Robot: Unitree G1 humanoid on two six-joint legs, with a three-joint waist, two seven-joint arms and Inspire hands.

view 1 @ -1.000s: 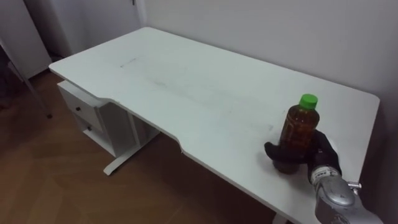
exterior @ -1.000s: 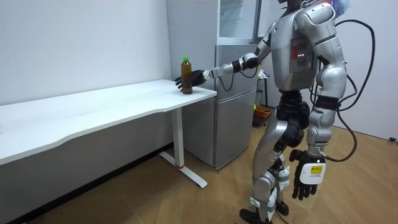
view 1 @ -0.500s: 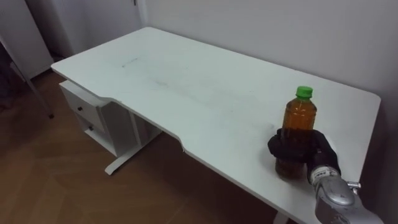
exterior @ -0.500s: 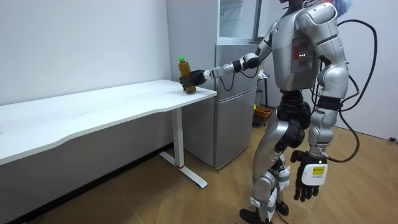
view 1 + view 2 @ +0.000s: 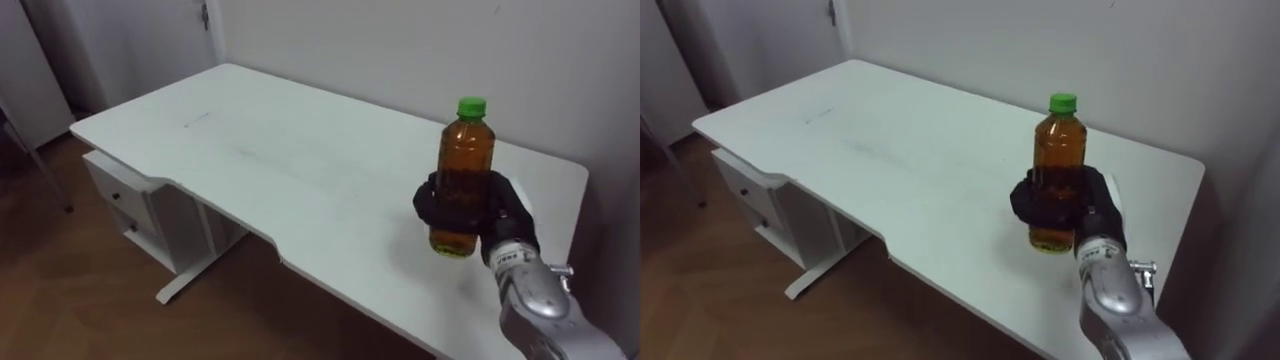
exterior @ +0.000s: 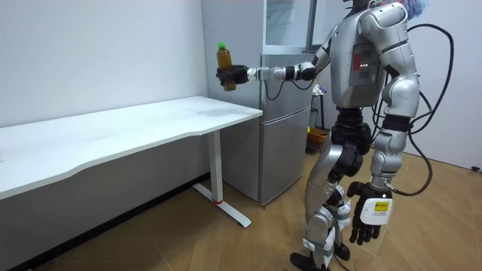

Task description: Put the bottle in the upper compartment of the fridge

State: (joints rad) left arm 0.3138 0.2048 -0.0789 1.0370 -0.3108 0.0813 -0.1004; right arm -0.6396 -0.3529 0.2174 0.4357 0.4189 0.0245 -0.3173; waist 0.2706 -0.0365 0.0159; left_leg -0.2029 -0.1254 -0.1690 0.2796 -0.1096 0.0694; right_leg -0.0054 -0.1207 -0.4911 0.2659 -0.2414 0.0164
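Observation:
An amber bottle (image 5: 462, 165) with a green cap stands upright in my right hand (image 5: 500, 205), whose dark fingers wrap its lower half. The bottle (image 5: 1055, 165) hangs clear above the white table (image 5: 300, 160), near its right end. In the room view the right hand (image 6: 235, 75) holds the bottle (image 6: 224, 64) at about lower-chest height, arm stretched toward the room view's left. The grey fridge (image 6: 290, 120) stands beside the table's end, behind the outstretched arm. My left hand (image 6: 367, 214) hangs open beside my thigh.
A white drawer unit (image 5: 140, 205) sits under the table's left part. A wall runs along the table's far edge. Wooden floor (image 5: 90, 300) lies in front of the table. I stand upright on the floor a step from the fridge.
My right hand closed round the bottle and lifted it off the tabletop, up to about lower-chest height. The left hand stayed hanging at my side.

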